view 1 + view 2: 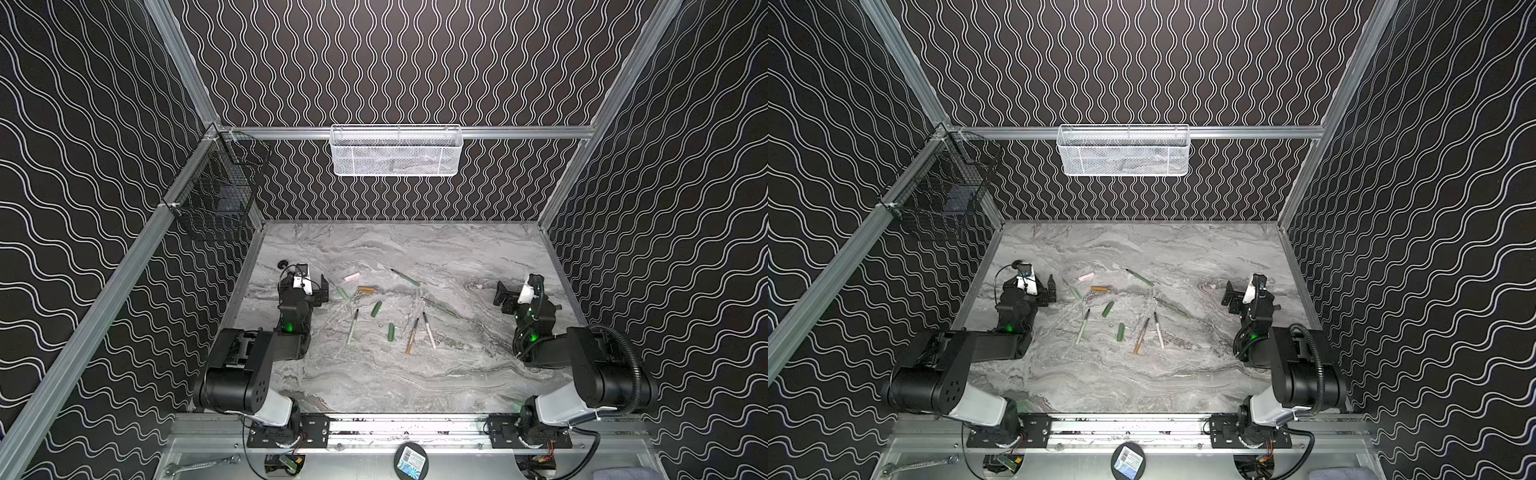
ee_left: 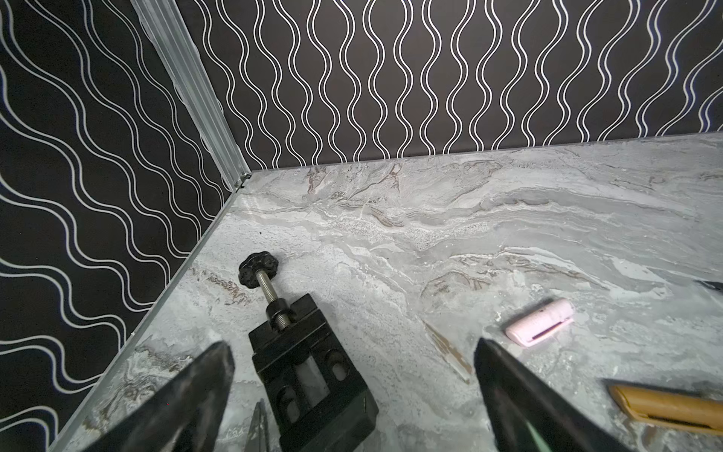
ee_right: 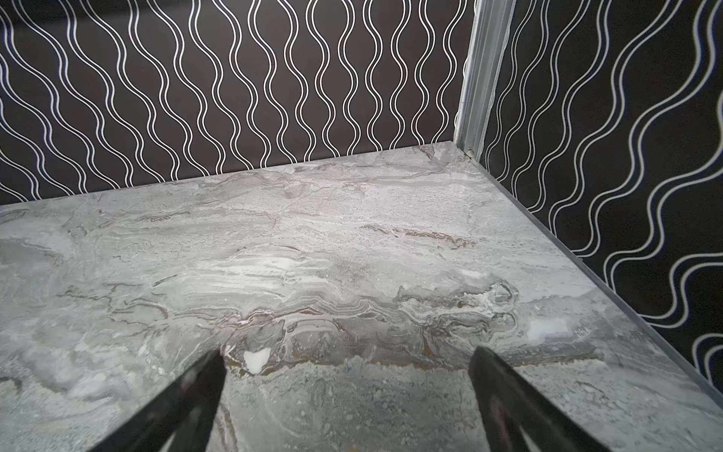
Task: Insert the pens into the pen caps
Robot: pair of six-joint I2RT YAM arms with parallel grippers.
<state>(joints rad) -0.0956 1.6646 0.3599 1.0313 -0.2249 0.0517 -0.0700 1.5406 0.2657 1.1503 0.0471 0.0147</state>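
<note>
Front rail (image 1: 407, 428) was nearest the lens; a spanner (image 1: 201, 464) lay on the metal ledge (image 1: 332, 461) in front of it.

Task pieces all lay flat and separate mid-surface (image 1: 374, 386), between left hand (image 2: 352, 342) and right hand (image 3: 348, 350).

Slim, each with a dark pointed tip: pale green pen (image 1: 353, 327) leftmost. Tan-gold pen (image 1: 412, 336) and pink-white pen (image 1: 429, 330) lay side by side in a narrow V (tips toward the back wall (image 1: 395, 62)). Far green pen (image 1: 405, 277) and right green pen (image 1: 439, 306) lay aslant behind them.

Short and stubby: pink cap (image 1: 351, 277), gold-brown cap (image 1: 367, 289) and pale green cap (image 1: 343, 293) were grouped just beside the left hand. Farther dark green cap (image 1: 377, 309) and nearer dark green cap (image 1: 391, 331) lay between the pale green pen and the tan-gold pen. No pen sat in any cap.

Left hand was fully spread, gripping nothing. A small black screw clamp (image 2: 289, 340) sat on the surface between its fingers (image 2: 187, 391) (contact could not be made out). Right hand was equally wide and empty, over bare surface near the right wall (image 1: 665, 249).

Room: open surface ran from the pieces to the back wall and forward to the front rail. White mesh basket (image 1: 395, 151) and black wire basket (image 1: 216, 199) hung above it.
</note>
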